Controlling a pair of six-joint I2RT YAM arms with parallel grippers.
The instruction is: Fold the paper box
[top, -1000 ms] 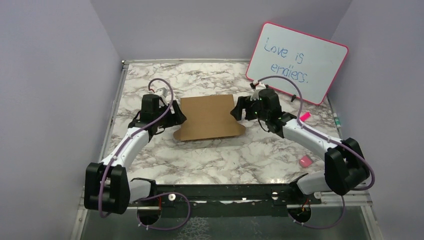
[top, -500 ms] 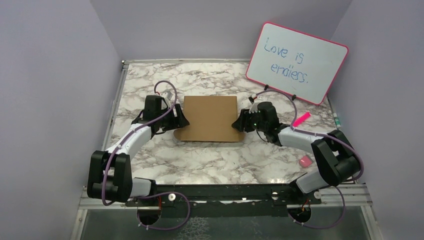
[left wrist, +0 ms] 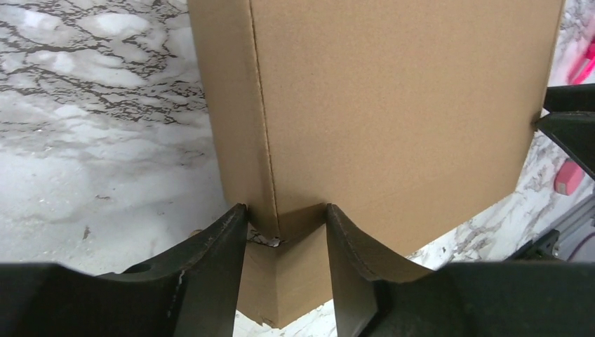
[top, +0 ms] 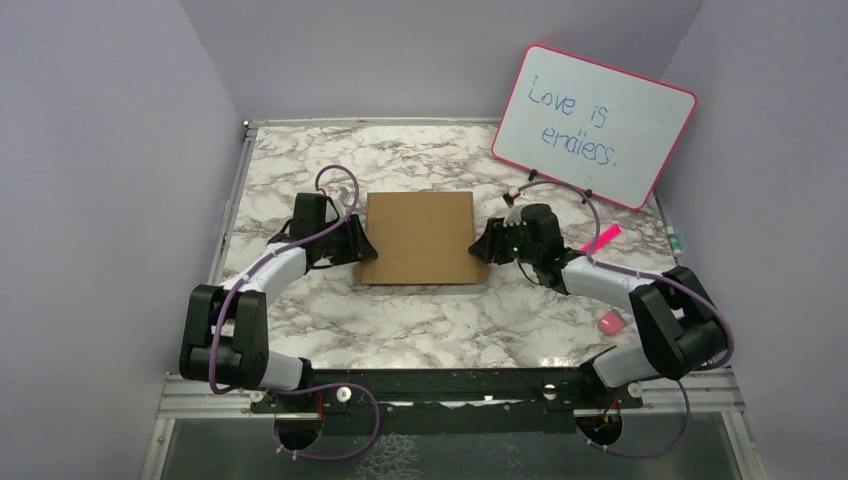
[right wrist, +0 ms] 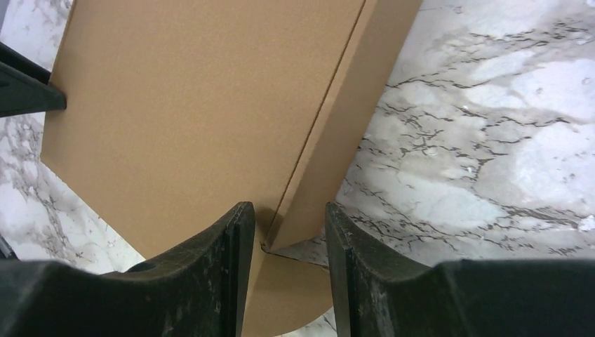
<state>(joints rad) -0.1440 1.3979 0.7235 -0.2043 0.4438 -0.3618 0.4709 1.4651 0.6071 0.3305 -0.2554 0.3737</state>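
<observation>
The paper box (top: 420,237) is plain brown cardboard, lying as a shallow rectangle in the middle of the marble table. My left gripper (top: 362,250) is at its near-left corner and my right gripper (top: 480,248) is at its near-right corner. In the left wrist view the box (left wrist: 393,105) has its corner and a folded flap between my left gripper's (left wrist: 283,232) parted jaws. In the right wrist view the box (right wrist: 196,105) has its side wall corner between my right gripper's (right wrist: 284,232) parted jaws. Neither gripper is clamped on the box.
A pink-framed whiteboard (top: 592,125) leans at the back right. A pink marker (top: 603,238) lies beside the right arm and a small pink object (top: 610,321) lies at the right front. The table's metal edge (top: 225,220) runs along the left.
The box's front flap with rounded tabs still shows, the tabs sticking out at the front corners. Both grippers have moved nearer, to its front corners, and the arms have drawn back and lowered.
</observation>
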